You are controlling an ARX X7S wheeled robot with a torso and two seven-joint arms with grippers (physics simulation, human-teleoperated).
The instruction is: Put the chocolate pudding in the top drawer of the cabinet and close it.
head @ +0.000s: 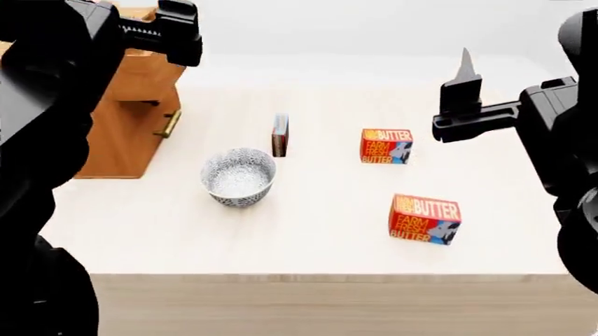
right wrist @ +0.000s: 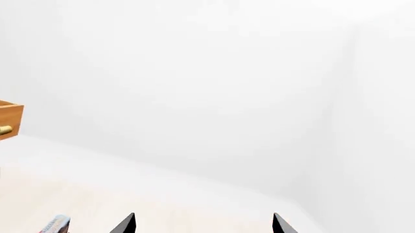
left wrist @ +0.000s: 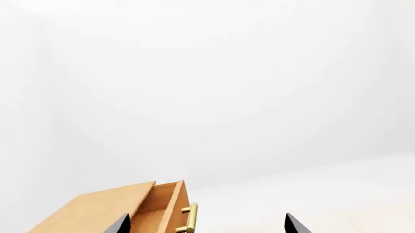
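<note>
Reaching for the pudding (head: pixel 280 134) is the step in hand, judging by how things lie: it stands on edge on the surface (head: pixel 309 238), just behind the bowl (head: pixel 238 176) and well apart from both arms. The drawer (left wrist: pixel 162 208) is already pulled out of the cabinet (head: pixel 122 140), its brass handle (left wrist: pixel 190 218) showing in the left wrist view, so nothing needs opening first.

The right gripper (right wrist: pixel 202 224) hangs high above the surface with its fingertips spread wide and nothing between them; the left gripper (left wrist: pixel 206 224) is likewise released and empty, raised near the cabinet. The right wrist view catches only a corner of the pudding at its lower edge, so that arm would have to come down and swing across towards the box.

Being thin and upright, the box will likely tip if nudged on a broad face. A sound approach is from above, jaws either side of the two broad faces, closing evenly. Keep clear of the bowl in front and of the nearer butter (head: pixel 386 146) to the side; the second butter (head: pixel 425 218) lies closer to the robot and out of the way.
</note>
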